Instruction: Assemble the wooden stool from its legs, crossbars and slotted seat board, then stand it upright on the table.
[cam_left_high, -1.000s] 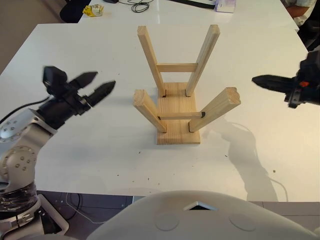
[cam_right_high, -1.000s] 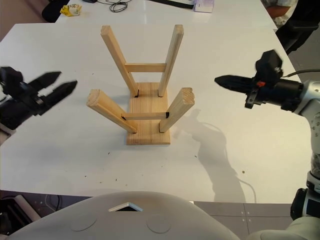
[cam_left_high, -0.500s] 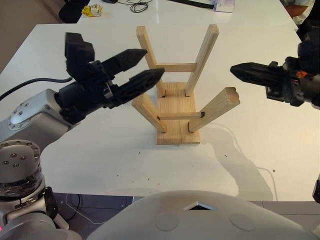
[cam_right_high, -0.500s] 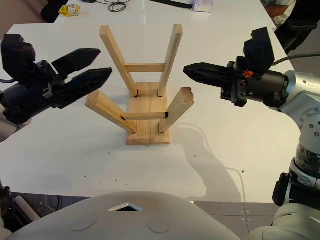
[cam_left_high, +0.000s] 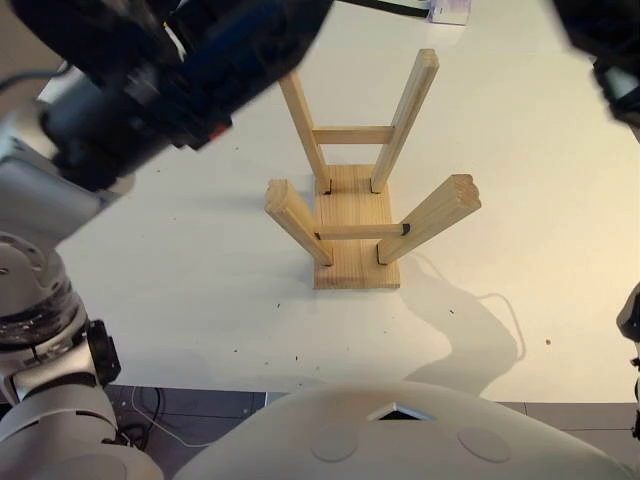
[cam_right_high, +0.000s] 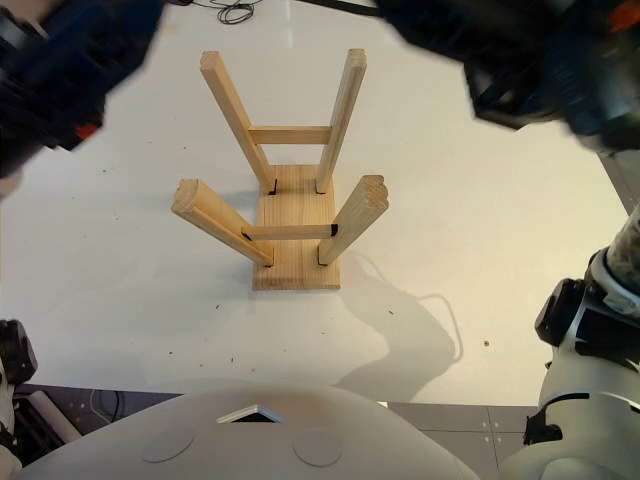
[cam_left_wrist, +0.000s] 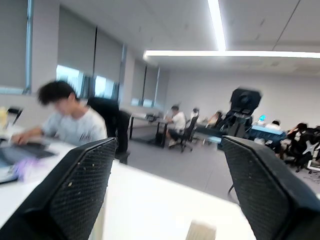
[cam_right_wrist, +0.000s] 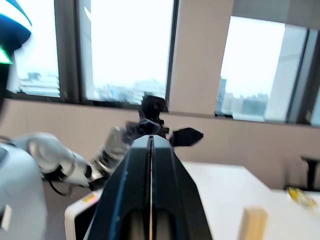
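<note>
In the left eye view the stool (cam_left_high: 355, 215) stands upside down in the middle of the white tabletop (cam_left_high: 180, 280). Its seat board (cam_left_high: 355, 265) lies flat on the tabletop and the four legs (cam_left_high: 405, 120) point up and spread outward. Two crossbars (cam_left_high: 352, 134) join the legs in pairs, one between the far pair and one between the near pair. The left arm (cam_left_high: 120, 110) crosses the upper left of the frame as a blur, and its dark end covers the top of the far left leg in the picture.

In the right eye view the right arm (cam_right_high: 540, 60) is a dark blur in the upper right corner, above and to the right of the stool and apart from it.

In the left wrist view the left tool (cam_left_wrist: 169, 142) has its two fingers (cam_left_wrist: 75, 195) spread wide apart with nothing between them. A pale wooden leg end shows at the bottom edge, between the fingers and beyond them.

In the right wrist view the right tool (cam_right_wrist: 150, 150) has its fingers pressed together along one thin seam, holding nothing. One wooden leg end shows in the lower right of the frame, beside the tool and apart from it.
</note>
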